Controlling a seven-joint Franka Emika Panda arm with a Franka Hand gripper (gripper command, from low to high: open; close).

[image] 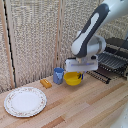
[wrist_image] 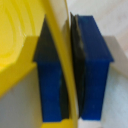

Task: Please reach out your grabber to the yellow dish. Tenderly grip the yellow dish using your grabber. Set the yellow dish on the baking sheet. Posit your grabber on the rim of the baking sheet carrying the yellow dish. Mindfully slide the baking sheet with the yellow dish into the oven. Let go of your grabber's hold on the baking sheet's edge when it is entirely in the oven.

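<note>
**A:** So, has the hand (image: 80, 71) got the yellow dish (image: 73, 78)?

**B:** Yep, fingers (wrist_image: 50, 85) pinch its thin rim, dish hanging just above mid-table, beside the blue cup (image: 58, 75). Looks light, stiff, probably slippery, so gentle squeeze.

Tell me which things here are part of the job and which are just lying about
Part of the job: grabber, shut on the rim of the yellow dish; baking sheet; oven.

Just lying about: white patterned plate; blue cup; small orange block.
</note>
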